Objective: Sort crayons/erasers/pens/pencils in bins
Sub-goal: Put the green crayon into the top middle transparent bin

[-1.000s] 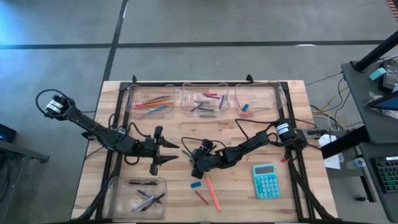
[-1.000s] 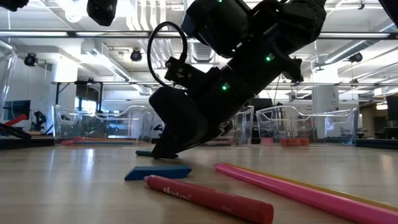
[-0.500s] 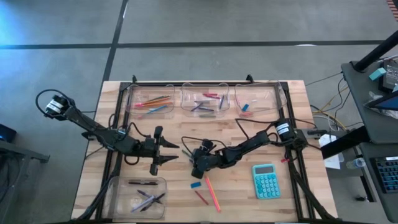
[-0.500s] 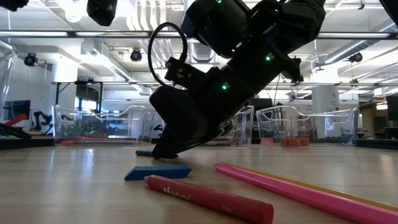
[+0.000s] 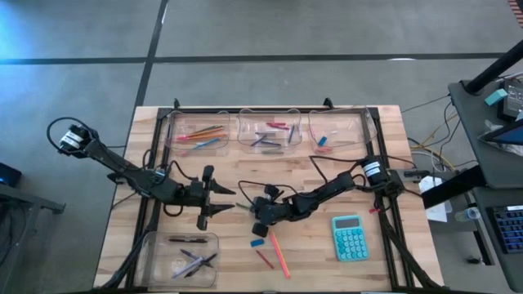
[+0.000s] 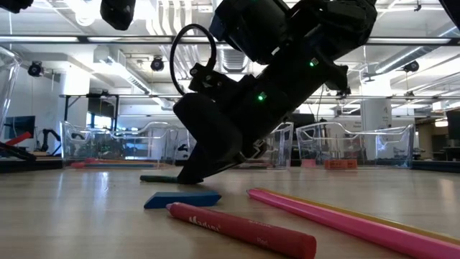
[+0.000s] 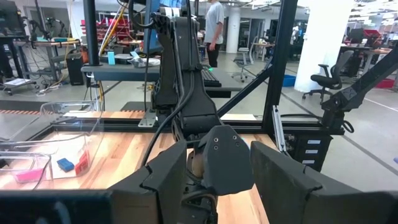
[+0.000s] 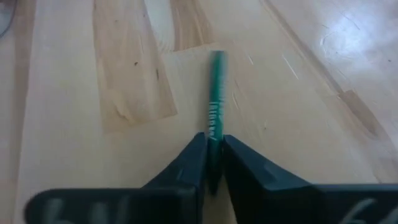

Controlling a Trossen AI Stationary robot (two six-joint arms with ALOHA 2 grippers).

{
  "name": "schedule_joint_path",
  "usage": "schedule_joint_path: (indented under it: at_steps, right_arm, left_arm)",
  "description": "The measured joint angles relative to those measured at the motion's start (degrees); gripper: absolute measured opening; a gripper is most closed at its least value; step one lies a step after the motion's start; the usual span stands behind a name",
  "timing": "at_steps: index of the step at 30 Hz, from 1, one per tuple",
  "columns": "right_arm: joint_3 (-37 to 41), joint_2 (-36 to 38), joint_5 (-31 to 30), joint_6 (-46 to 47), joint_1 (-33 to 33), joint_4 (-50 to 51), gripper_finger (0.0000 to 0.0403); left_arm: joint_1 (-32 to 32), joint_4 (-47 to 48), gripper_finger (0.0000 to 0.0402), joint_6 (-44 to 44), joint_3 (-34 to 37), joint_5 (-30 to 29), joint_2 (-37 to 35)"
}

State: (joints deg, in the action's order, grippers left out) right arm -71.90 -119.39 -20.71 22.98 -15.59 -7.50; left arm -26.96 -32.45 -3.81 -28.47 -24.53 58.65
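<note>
My right gripper is down at the table's middle, shut on a short green pencil with pale lettering; that pencil lies flat on the wood, reaching toward the table's left. My left gripper hovers open just left of it, its fingers level and pointing at the right gripper, holding nothing. A blue eraser, a red crayon and a long pink pencil lie on the table nearer the front edge. Three clear bins stand along the far edge, and a fourth stands at the near left. My right gripper pinches the green pencil's near end between its two fingers. The fingers slant down from the table's right and lie along the pencil, which points straight on ahead of them. The pencil's length rests on the table.
A teal calculator sits right of the loose items. The far bins hold coloured pencils, crayons and erasers; the near-left bin holds pens. Black frame rails border the table.
My right gripper has shut on the green pencil and tipped a little. More of the pencil now shows to the gripper's left in the low view. My left gripper has kept still.
</note>
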Motion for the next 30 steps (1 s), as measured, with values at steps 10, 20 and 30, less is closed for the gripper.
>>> schedule_joint_path:
  at_steps: [10,20,30]
  right_arm:
    - [-0.48,2.03,0.37,-0.64,0.49,3.9,0.0019]
    - [4.29,17.28,-11.21,-7.11,4.21,10.66,0.0019]
    - [16.05,32.6,-1.75,-9.53,23.85,3.74,0.0018]
  left_arm:
    - [0.0,0.0,0.0164,0.0,0.04,0.01,0.0]
    - [0.0,-0.03,0.0164,-0.24,0.09,0.02,0.0]
    - [0.0,-0.09,0.0164,-0.24,0.09,0.02,0.0]
